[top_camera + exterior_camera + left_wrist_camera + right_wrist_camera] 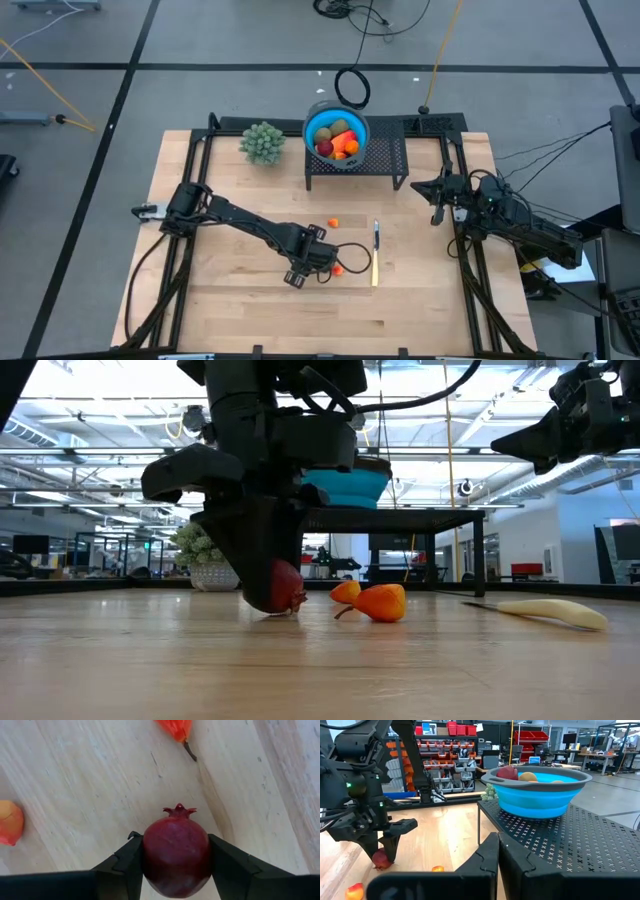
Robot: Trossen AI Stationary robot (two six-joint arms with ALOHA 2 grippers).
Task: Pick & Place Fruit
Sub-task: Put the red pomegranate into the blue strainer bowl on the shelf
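i've got the left gripper (175,870) clamped around the dark red pomegranate (176,851) down on the table (230,290), crown forward so the fingers meet its round sides. the blue bowl (318,127) waits on the black rack (right gripper (498,851) shut, parked by that rack).

Pale wood-plank table (240,300), matt; perforated black metal rack (600,850); glossy dark red fruit (176,851).

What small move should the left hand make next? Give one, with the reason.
Probably lift straight up. The left hand has its fingers against both sides of the pomegranate, which sits on the table; the bowl of fruit stands up on the rack.
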